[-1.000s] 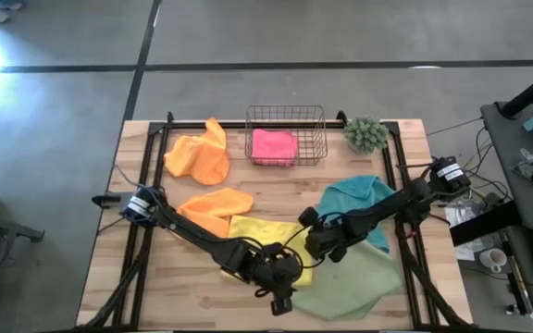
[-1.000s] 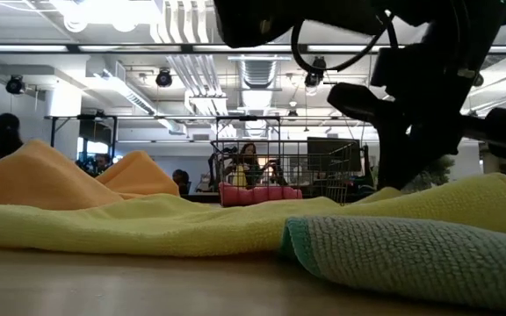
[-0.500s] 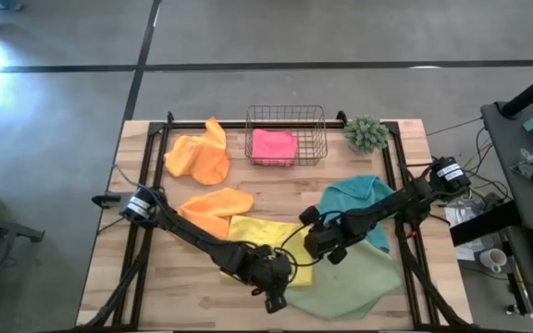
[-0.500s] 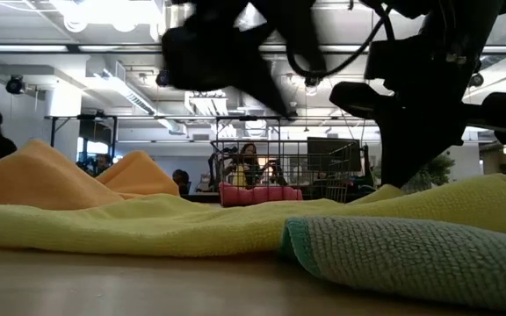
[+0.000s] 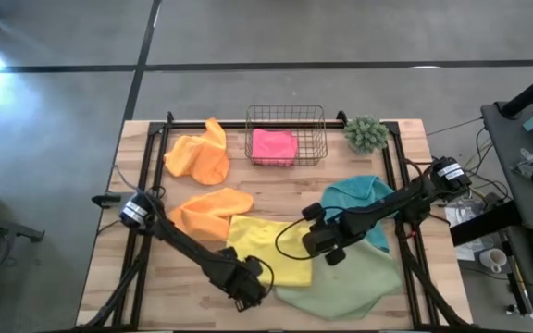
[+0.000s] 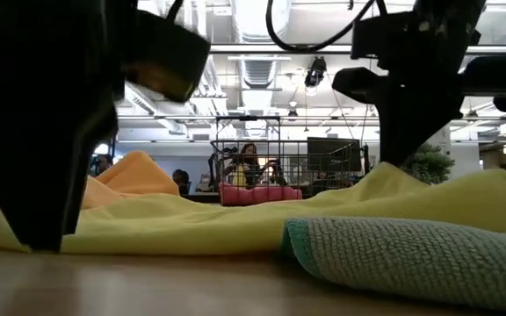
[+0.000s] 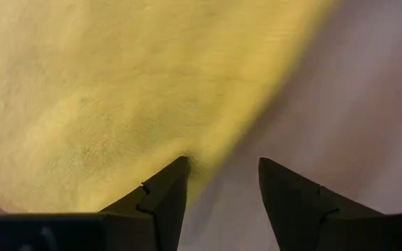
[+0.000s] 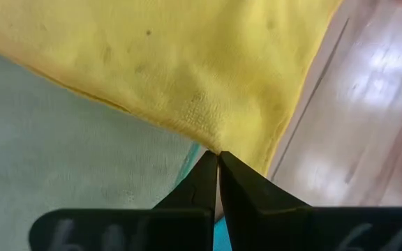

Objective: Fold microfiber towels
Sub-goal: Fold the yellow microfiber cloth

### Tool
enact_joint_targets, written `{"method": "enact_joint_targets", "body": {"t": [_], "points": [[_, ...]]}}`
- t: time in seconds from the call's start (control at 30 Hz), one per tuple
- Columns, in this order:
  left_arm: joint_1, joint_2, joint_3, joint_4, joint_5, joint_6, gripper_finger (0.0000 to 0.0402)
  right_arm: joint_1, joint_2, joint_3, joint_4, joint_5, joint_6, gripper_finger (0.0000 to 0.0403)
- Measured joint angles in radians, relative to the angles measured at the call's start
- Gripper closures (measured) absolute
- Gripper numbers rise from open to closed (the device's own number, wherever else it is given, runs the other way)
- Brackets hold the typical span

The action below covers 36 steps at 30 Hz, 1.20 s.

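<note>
Left pincer [image 5: 245, 294] now shifted to yellow towel's [image 5: 271, 251] near corner, released; right pincer [image 5: 315, 242] clenched on towel.

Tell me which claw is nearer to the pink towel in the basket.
The right claw. It pinches the yellow towel near the table's middle, closer to the pink towel; the left claw sits open at the front edge.

The high view looked straight down on the table [image 5: 155, 277], far enough off to take in floor beyond its far and left sides. The low view sat at tabletop height, facing level across the yellow towel [image 6: 235, 230] toward the wire basket [image 6: 262, 167] (at twelve o'clock in the high view). Each wrist view hung close over that yellow towel, its edge shared by all four views.
</note>
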Motion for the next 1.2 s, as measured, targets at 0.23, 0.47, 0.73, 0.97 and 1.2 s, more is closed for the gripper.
{"method": "enact_joint_targets", "body": {"t": [0.23,0.47,0.73,0.97,1.2], "points": [[0.004,-0.01,-0.068,0.007,0.0,0.015,0.0261,0.0,0.0,0.002,0.006,0.001,0.042,0.0394],[0.03,-0.008,-0.143,-0.048,-0.004,0.088,0.0313,0.001,0.0,0.0,0.022,-0.127,0.215,0.0394],[0.058,-0.012,-0.25,-0.081,-0.037,0.182,0.0352,0.025,0.0,0.0,0.181,-0.295,0.38,0.0394],[0.055,-0.082,-0.283,-0.088,-0.051,0.345,0.0364,0.04,0.0,0.025,0.23,-0.282,0.474,0.0394],[0.021,-0.228,-0.305,-0.106,-0.1,0.335,0.0364,0.04,0.0,0.139,-0.072,-0.129,0.441,0.0394]]}}
